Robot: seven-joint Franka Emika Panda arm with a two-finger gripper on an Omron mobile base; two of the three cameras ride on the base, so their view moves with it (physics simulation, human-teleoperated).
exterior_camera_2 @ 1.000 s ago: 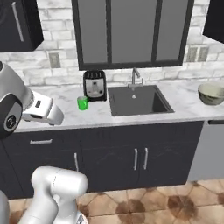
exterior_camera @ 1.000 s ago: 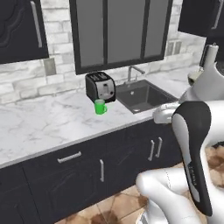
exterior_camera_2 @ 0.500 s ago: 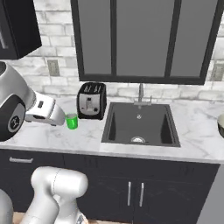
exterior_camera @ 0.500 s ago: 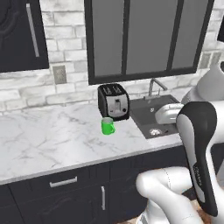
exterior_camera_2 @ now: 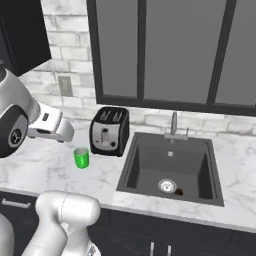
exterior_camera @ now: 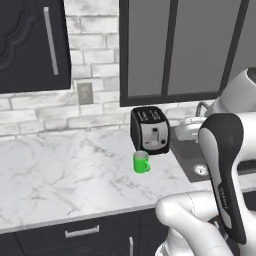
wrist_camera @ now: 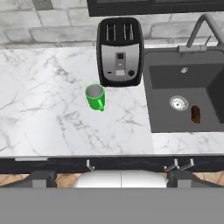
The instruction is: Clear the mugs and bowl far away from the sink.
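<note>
the green mug (wrist_camera: pixel 95 96) stands just in front of the toaster (wrist_camera: pixel 120 51), left of the sink (wrist_camera: pixel 183 96). the gripper (wrist_camera: pixel 107 174) is wide open, holding nothing. a careless approach may hit the toaster or tip the mug.

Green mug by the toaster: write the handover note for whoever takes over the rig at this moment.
Gripper: open, holding nothing, set back from the counter's front edge in the hand view.
Green mug: upright on the marble counter, just in front of the toaster, left of the sink. Handle points toward the counter's front edge.
Sink: a small brown object lies beside the drain.
Done: nothing moved yet, as far as things lie.
Left: grasp this mug and carry it well away from the sink; then the second mug and the bowl.
</note>
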